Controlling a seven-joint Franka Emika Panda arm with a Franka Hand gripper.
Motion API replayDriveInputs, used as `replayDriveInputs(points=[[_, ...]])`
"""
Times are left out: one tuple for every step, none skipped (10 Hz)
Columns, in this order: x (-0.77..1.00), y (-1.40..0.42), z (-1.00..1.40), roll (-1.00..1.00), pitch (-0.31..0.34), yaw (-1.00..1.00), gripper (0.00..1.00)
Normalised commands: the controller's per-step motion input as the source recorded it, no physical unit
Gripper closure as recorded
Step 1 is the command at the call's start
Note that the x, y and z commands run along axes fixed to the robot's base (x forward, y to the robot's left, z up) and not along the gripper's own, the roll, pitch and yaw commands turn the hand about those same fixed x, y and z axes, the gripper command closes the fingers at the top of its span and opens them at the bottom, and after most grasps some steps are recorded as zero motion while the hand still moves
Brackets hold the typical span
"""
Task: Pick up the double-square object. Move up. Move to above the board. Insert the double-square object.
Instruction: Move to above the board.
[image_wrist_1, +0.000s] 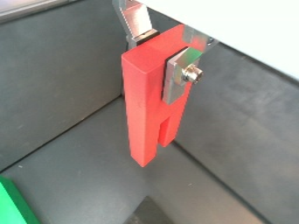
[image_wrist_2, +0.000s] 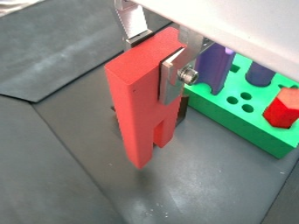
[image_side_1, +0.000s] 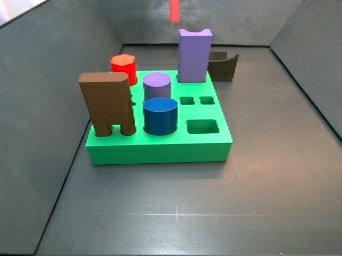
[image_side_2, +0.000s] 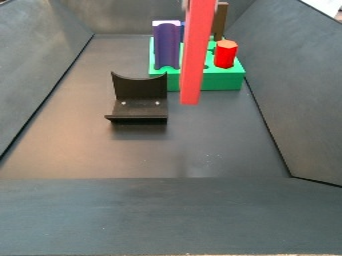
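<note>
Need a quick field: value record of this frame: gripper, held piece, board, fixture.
gripper: shut on the tall light-red double-square object, fingers clamping its upper part in both wrist views
held piece: double-square object hangs upright, legs down, clear of the floor
board: thick bright green slab, two small square holes empty; brown, blue, lilac, red and purple pieces stand on it
fixture: dark bracket on the floor beside the board

No text, label, brand, number or sign can be read on anything here, including the pincer holding the tall light-red two-legged block.
</note>
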Motion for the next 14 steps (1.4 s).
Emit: replayDriveInputs(points=[[0.12, 0.17, 0.87, -0.01, 0.080, -0.03, 1.00], [0.06, 0.10, 0.66, -0.01, 0.081, -0.04, 1.00], [0.03, 0.07, 0.50, 0.00, 0.077, -0.04, 1.00], [0.02, 0.04, 0.30, 0.00, 0.076, -0.03, 1.00], [0.02, 0.04, 0.19, 0.00, 0.079, -0.03, 1.00], [-0.04, -1.00, 0.09, -0.07, 0.485, -0.17, 1.00], [-0.04, -1.00, 0.09, -0.04, 0.437, -0.12, 1.00], [-0.04, -1.00, 0.10, -0.01, 0.329, -0.04, 1.00], [-0.04, -1.00, 0.10, -0.01, 0.223, -0.03, 1.00], [-0.04, -1.00, 0.10, 0.00, 0.140, -0.01, 1.00], [-0.04, -1.00, 0.10, 0.00, 0.082, 0.00, 1.00], [-0.04, -1.00, 0.10, -0.01, 0.049, 0.00, 1.00], [-0.04, -1.00, 0.11, 0.00, 0.023, 0.01, 1.00], [-0.04, -1.00, 0.11, -0.01, 0.013, 0.01, 1.00]])
